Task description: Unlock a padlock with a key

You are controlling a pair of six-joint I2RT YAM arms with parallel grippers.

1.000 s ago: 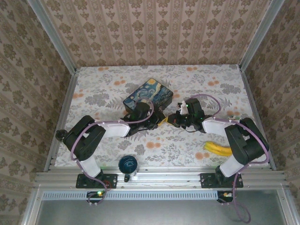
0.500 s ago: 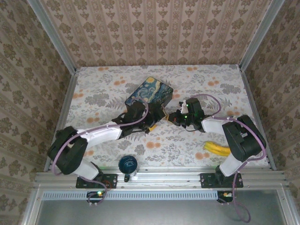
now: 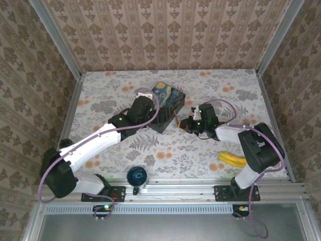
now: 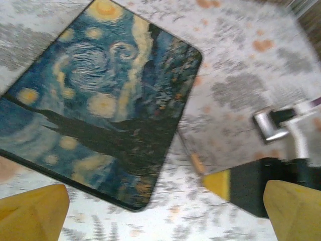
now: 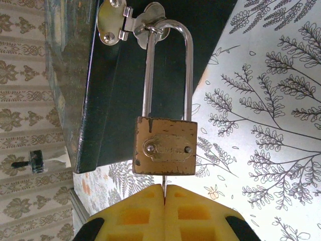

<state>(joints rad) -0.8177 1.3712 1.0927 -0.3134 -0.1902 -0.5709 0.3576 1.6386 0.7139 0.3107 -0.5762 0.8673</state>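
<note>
1. The left gripper (image 4: 163, 215) hovered above the Starry Night tin (image 4: 100, 100) with its jaws wide and empty, perhaps ready to steady the tin.
2. The padlock (image 5: 164, 145) hung from the tin's latch (image 5: 116, 21), shackle seated, so its keyhole faced away from the tin.
3. The right gripper (image 5: 164, 193), right of the tin, pinched the key (image 5: 164, 179), a sliver entering the padlock's underside, apparently for turning.
</note>
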